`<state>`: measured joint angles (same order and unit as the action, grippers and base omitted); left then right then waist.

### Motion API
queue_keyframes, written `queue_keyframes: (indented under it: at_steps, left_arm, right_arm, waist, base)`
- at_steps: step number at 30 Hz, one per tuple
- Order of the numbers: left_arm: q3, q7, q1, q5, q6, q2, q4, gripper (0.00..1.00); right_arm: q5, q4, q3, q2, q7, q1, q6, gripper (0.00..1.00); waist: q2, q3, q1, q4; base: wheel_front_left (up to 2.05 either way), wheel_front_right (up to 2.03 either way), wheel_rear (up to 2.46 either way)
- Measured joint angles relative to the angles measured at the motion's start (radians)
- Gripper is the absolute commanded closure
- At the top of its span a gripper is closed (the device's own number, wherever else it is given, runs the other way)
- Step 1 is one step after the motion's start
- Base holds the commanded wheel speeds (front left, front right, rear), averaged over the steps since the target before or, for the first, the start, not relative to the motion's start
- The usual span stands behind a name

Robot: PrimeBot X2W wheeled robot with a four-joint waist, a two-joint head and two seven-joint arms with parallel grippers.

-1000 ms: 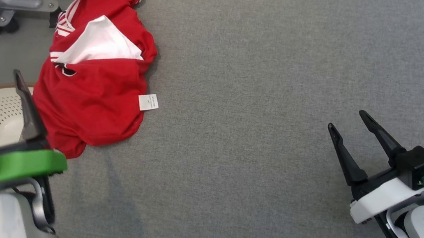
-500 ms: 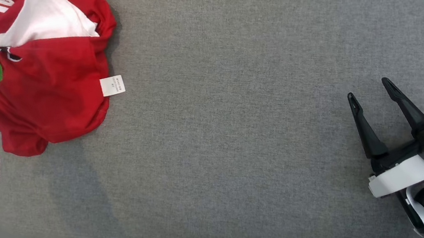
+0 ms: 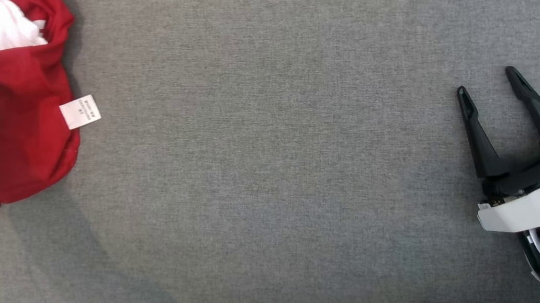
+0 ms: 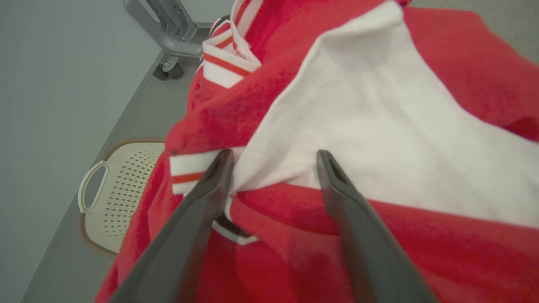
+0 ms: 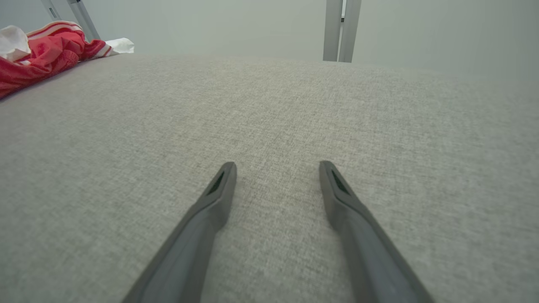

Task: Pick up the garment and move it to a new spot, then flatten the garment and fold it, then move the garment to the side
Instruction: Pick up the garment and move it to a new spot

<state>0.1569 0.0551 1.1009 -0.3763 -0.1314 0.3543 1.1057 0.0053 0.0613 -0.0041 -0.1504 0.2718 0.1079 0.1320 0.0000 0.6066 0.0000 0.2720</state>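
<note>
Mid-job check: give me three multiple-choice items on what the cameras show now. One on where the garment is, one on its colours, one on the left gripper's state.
1. Where on the grey surface does the garment lie, in the head view?
A. far left
B. centre
C. far right
2. What are the garment's colours?
A. blue and yellow
B. red and white
C. all black
3. The left gripper is:
A. open over the garment
B. shut on the garment
C. shut, away from it
Answers:
1 A, it sits at the head view's left edge.
2 B, the cloth is red with white parts.
3 A, its fingers stand apart over the cloth.
</note>
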Motion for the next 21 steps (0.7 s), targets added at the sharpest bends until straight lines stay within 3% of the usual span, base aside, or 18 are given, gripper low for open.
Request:
queue_keyframes:
  at_steps: [6, 7, 8, 21]
  left_arm:
    - [0.051, -0.066, 0.015, -0.045, 0.000, 0.013, 0.032, 0.00]
    - [0.061, -0.074, 0.016, -0.049, 0.000, 0.016, 0.032, 0.65]
    - [0.070, -0.083, 0.017, -0.058, 0.000, 0.017, 0.035, 1.00]
    - [0.227, -0.287, 0.042, -0.115, 0.000, 0.089, -0.053, 1.00]
  right_arm:
    - [0.000, 0.020, -0.002, 0.009, 0.003, 0.003, 0.001, 0.00]
    - [0.000, 0.022, -0.002, 0.009, 0.003, 0.003, 0.001, 0.00]
    - [0.000, 0.023, -0.002, 0.010, 0.004, 0.003, 0.001, 0.00]
    - [0.019, -0.062, 0.018, 0.044, -0.004, -0.003, -0.001, 0.00]
  waist:
    - [0.0000, 0.033, -0.0001, -0.023]
    - [0.0000, 0.036, -0.0001, -0.024]
    - [0.0000, 0.039, -0.0001, -0.027]
    - [0.0001, -0.056, 0.0000, -0.037]
  base:
    - [0.00, 0.00, 0.00]
    - [0.00, 0.00, 0.00]
    - [0.00, 0.00, 0.00]
    - [0.00, 0.00, 0.00]
